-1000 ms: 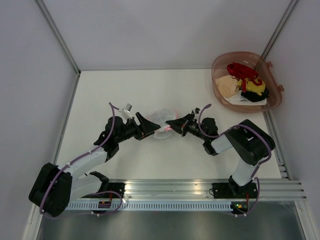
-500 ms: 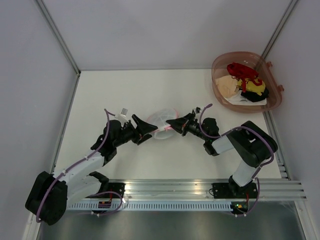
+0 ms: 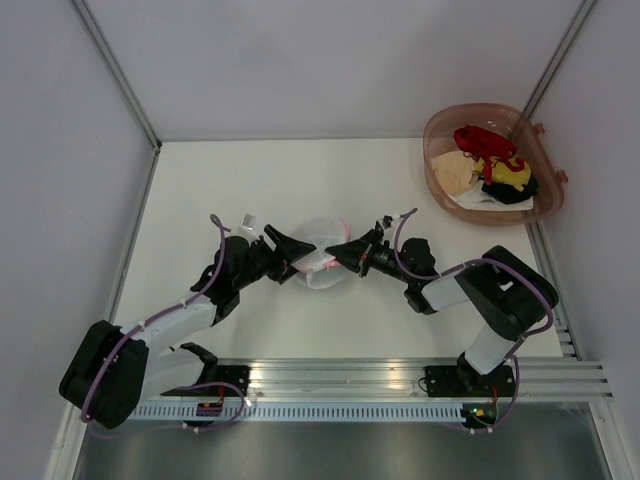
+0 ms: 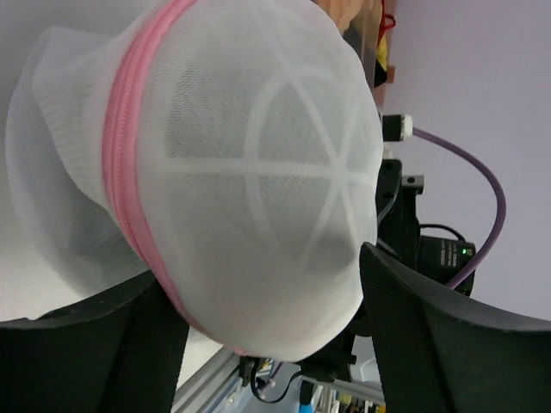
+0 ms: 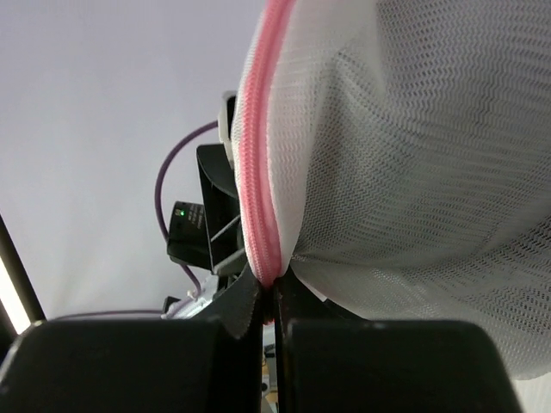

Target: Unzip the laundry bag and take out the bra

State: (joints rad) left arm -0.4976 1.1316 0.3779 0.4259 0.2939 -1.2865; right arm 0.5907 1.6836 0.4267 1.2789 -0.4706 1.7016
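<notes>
White tabletop [image 3: 300,180]: right gripper [image 5: 274,292] clamped on laundry bag [image 3: 318,240] zipper [image 5: 258,172]; left gripper [image 4: 267,292] spread wide around it; apparently still zipped, bra not out.

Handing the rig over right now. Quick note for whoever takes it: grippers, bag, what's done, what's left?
Left gripper: jaws wide, straddling the bag; can't tell whether the fingers press the mesh.
Right gripper: shut on the pink zipper, at the side of the bag nearest the right arm.
Bag: mid-table, between the two grippers. The zipper looks closed along the stretch in view.
Done: bag pinched at the zipper rim, nothing more.
Left: open the zipper and pull out the bra. I can't make the bra out through the mesh.
</notes>
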